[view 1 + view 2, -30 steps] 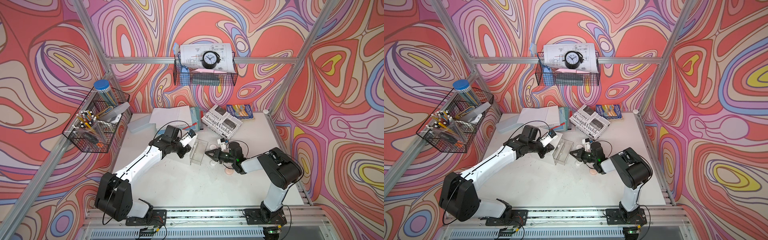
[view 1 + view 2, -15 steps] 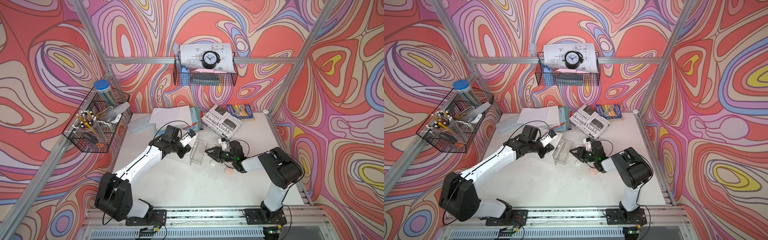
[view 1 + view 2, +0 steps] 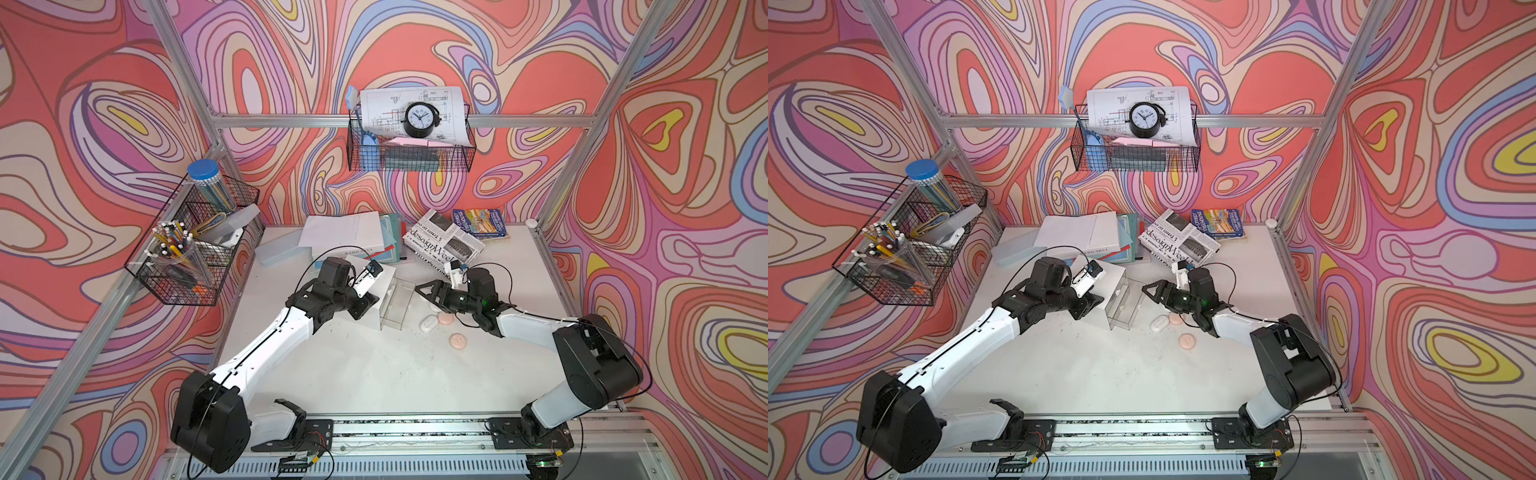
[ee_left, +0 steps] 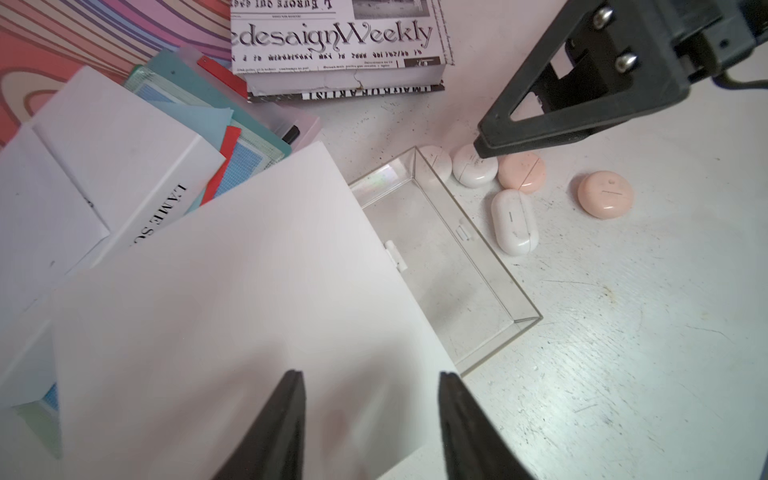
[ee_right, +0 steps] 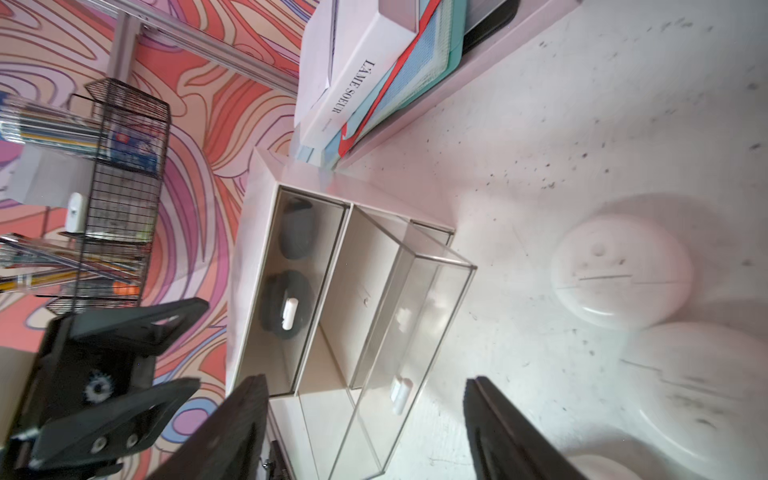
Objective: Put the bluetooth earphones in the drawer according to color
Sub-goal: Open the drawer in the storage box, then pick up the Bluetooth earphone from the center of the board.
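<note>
White speckled tabletop (image 3: pixel 374 374): small white three-drawer cabinet (image 4: pixel 249 291), clear plastic middle drawer (image 4: pixel 449 282) pulled out and empty, presumably for the white pebble-shaped earphone cases (image 4: pixel 514 222) just beside it, next to the beige-pink cases (image 4: pixel 605 194). Glossy black cases (image 5: pixel 296 228) sit in the neighbouring drawer. Left gripper (image 4: pixel 372 376) spread over the cabinet; right gripper (image 5: pixel 365 379) spread over the white ones.

The left gripper (image 4: pixel 372 376), over the white drawer cabinet (image 4: pixel 249 311), has spread its jaws. The right gripper (image 5: pixel 368 378), beside the cabinet's pulled-out drawer (image 4: pixel 449 270), has too.
</note>
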You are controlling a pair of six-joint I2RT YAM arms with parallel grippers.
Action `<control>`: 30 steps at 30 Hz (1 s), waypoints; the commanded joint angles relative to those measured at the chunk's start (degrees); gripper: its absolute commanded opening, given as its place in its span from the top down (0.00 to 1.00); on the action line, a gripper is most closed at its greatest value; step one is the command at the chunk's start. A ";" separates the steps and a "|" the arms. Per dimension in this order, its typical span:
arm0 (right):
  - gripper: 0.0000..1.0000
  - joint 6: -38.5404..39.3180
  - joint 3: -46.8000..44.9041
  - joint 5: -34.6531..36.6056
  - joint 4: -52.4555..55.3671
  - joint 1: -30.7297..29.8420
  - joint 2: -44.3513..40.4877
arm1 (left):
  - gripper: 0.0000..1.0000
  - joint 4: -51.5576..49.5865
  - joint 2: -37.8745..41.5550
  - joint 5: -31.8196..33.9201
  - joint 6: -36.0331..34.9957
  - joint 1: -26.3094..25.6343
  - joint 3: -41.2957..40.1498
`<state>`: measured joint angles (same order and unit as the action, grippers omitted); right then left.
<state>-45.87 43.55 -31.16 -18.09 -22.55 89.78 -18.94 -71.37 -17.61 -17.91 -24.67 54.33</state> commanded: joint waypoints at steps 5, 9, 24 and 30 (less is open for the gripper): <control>0.15 15.94 9.71 12.95 27.89 0.22 -2.47 | 0.01 2.50 1.68 -0.23 0.92 0.10 -0.22; 0.10 19.58 13.08 18.68 36.89 0.19 -2.37 | 0.02 1.20 1.14 -0.92 0.96 0.11 0.69; 0.03 24.12 15.27 29.25 51.52 0.14 -2.92 | 0.02 0.11 -0.45 -2.02 0.38 -0.12 1.58; 0.03 24.71 16.84 29.09 50.94 -0.35 -0.46 | 0.02 0.13 -0.61 -1.73 0.33 -0.06 1.57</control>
<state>-22.24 59.05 -3.38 32.14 -22.59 87.92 -18.11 -72.12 -18.90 -17.54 -24.71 54.92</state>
